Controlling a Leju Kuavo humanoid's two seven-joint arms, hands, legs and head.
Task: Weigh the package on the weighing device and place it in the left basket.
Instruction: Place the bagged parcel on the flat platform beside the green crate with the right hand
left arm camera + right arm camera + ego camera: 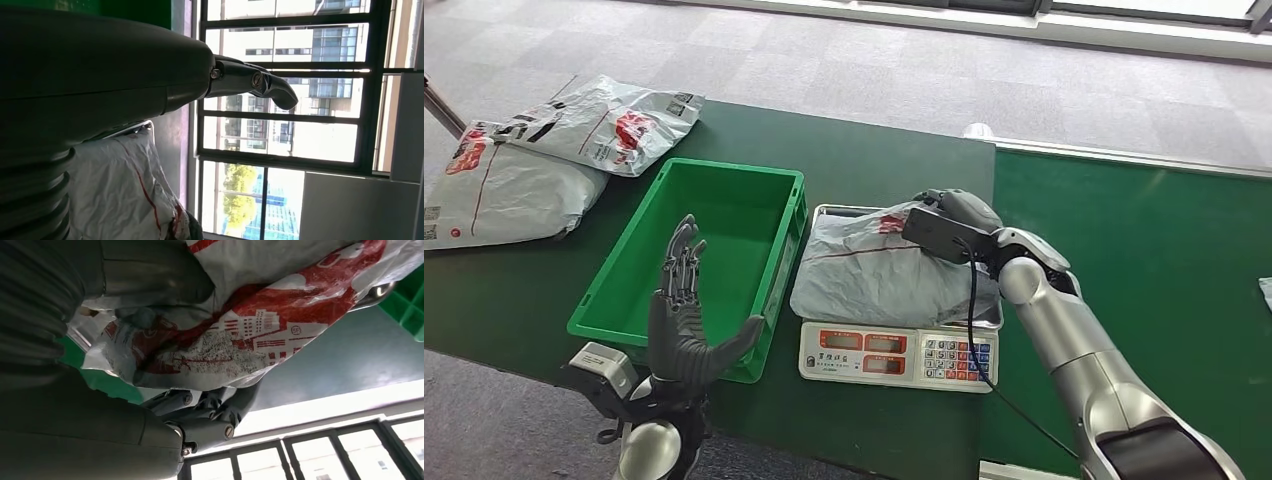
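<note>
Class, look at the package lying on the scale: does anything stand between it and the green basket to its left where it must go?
Nothing visible blocks it. The package lies on the scale, held by the right hand. The green basket sits directly beside it and looks empty. The left hand hovers at the basket's near edge, not across the path.

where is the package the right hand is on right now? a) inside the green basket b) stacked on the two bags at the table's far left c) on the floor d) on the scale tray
d: the head view shows the grey package lying on the scale beside the green basket, with the right hand at its far end.
</note>
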